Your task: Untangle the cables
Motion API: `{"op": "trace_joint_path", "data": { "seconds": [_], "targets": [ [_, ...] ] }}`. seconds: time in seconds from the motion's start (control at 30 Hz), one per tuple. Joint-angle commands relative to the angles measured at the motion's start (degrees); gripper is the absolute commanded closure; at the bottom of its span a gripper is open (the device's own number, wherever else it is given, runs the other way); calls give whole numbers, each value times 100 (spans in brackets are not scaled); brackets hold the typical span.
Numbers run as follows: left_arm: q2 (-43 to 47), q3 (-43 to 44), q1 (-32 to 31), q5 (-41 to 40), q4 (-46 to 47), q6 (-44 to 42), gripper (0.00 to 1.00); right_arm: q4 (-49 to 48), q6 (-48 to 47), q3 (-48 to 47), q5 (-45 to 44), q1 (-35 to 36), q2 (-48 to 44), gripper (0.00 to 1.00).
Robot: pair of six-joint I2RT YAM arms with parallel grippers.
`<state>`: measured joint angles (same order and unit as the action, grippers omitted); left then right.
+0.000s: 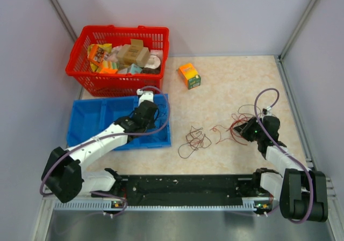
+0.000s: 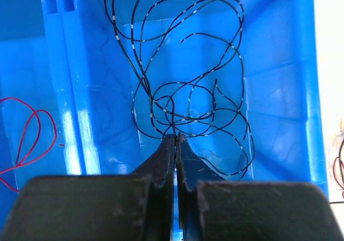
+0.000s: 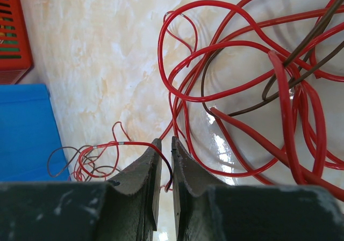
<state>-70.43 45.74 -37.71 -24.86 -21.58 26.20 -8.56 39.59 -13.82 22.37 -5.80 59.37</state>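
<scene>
The left gripper [image 2: 174,139] has its jaws clamped on a black wire [image 2: 188,80] inside the blue bin [image 2: 279,64]. The right gripper [image 3: 165,144] holds a thin red wire [image 3: 236,64], jaws nearly together. These wires look light and limp, so gripping 1 free strand seems best.

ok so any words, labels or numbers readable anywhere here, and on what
None can be read.
The small orange box on the table has print, too small and blurred to read.
The packets in the red basket show colours only, no legible words.
The blue bin, the cables and the arms show no writing.
</scene>
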Motion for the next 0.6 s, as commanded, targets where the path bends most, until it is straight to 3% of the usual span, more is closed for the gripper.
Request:
{"op": "trace_joint_path", "data": {
  "seconds": [0.0,0.07,0.17,0.23,0.33,0.37,0.43,0.57],
  "targets": [
    [-93,251,10,-177,-231,-132,100,-252,-57,20,39,-53,-58,87],
    [-111,392,-69,-246,-442,-272,99,-252,-48,11,31,-53,-58,87],
    [3,533,-534,-1186,-619,-623,97,-261,-48,20,39,-53,-40,87],
    [30,638,-535,-970,-698,-625,93,-269,-57,3,39,-53,-22,87],
    [29,857,-544,-547,-952,-336,63,-269,-48,3,31,-53,-14,87],
    [99,875,-561,-468,-953,-274,41,-252,-57,3,31,-53,-14,87],
    [327,893,-640,-423,-927,-246,25,-243,-57,3,22,-53,-49,87],
    [1038,1016,-930,-258,-630,-404,24,-225,-83,29,-5,-53,-136,88]
  ]
}}
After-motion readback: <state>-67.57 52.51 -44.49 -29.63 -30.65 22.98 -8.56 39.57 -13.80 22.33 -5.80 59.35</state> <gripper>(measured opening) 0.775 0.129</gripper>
